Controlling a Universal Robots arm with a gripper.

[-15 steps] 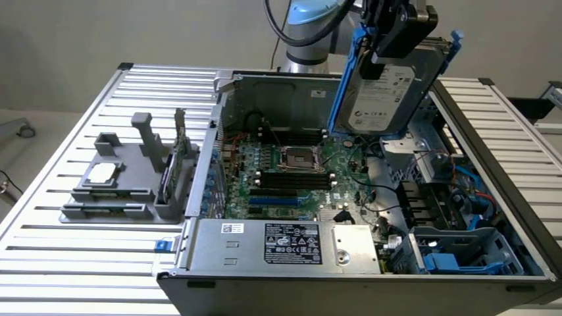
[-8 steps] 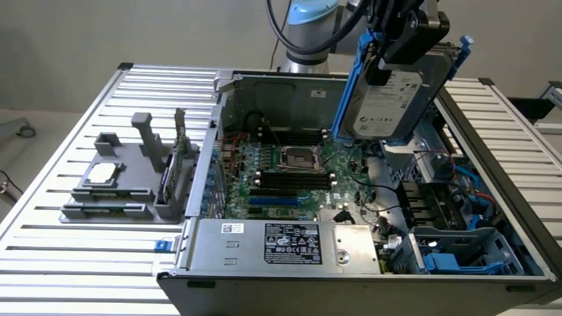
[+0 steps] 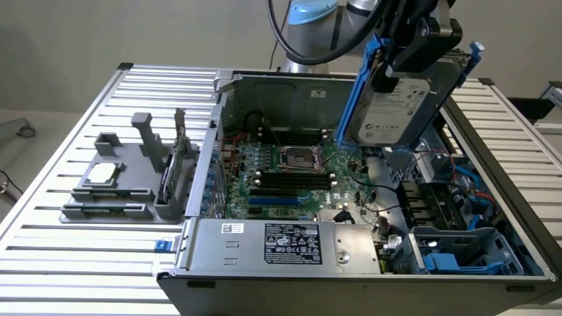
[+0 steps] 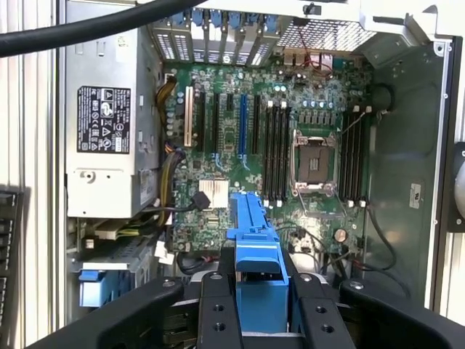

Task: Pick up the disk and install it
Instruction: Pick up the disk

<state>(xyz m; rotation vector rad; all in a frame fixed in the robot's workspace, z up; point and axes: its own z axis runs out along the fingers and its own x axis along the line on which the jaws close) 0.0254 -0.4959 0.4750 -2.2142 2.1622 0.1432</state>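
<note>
The arm (image 3: 312, 49) was a round silver tube with a light blue cap (image 3: 312, 10). A thick black cable (image 3: 275, 26) ran beside it. The claw (image 4: 265, 313) was black, with flat fingers (image 4: 218, 316) dotted with small round screw holes.

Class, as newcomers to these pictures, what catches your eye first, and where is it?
The disk in its blue frame stands out first, held nearly upright in the gripper above the open case. Inside the case lies the green motherboard, and a grey holder sits at the exterior view's left.
</note>
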